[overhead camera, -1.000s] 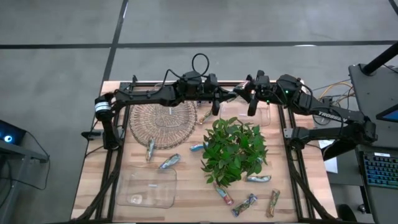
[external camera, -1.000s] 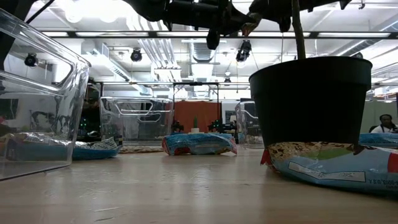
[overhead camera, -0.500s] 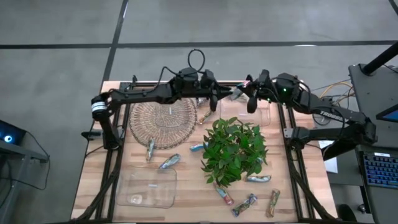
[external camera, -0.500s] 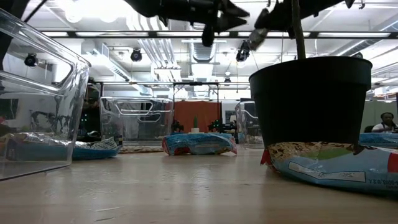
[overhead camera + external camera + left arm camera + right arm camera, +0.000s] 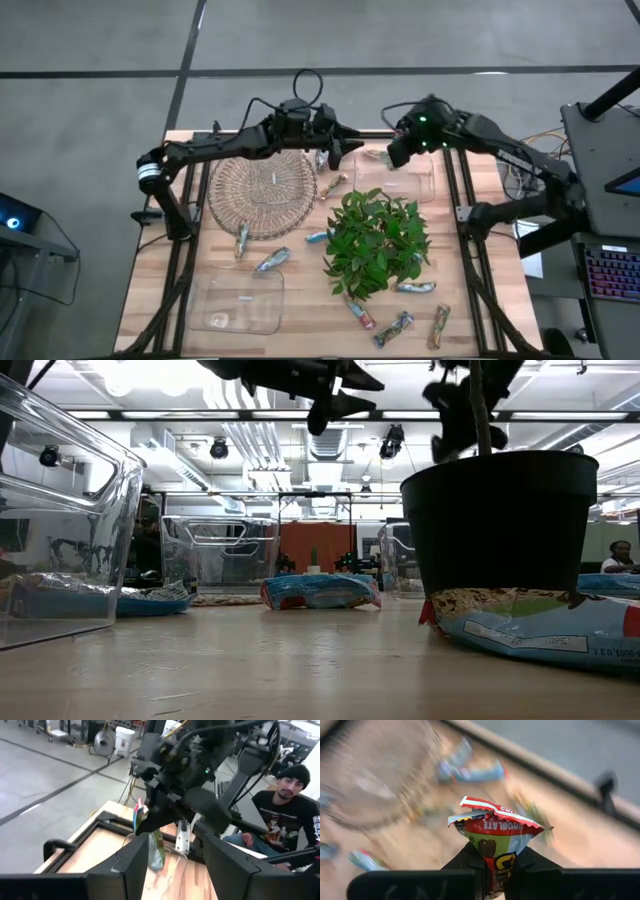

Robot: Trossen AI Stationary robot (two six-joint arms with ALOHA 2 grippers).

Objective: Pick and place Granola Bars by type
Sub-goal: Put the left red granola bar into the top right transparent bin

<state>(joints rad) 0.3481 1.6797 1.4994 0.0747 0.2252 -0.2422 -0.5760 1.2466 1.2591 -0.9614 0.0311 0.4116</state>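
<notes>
Red-and-green foil-wrapped granola bar [image 5: 495, 832] clamped between right gripper [image 5: 492, 870] fingers, aloft near clear plastic tray [image 5: 408, 185] at table's [image 5: 160, 300] far edge. Left gripper [image 5: 335, 150] alongside, fingers seemingly apart, empty, beside round wicker mat [image 5: 262, 196].

This was a robotics lab or industrial workshop. In the high view a wooden table [image 5: 160, 290] stood on bare grey concrete floor [image 5: 100, 60] marked with dark lines, a keyboard [image 5: 612, 272] at lower right. The low view showed exposed ceiling ducts [image 5: 245, 440] and lamps; carts [image 5: 55, 727] filled the upper left of the left wrist view.
</notes>
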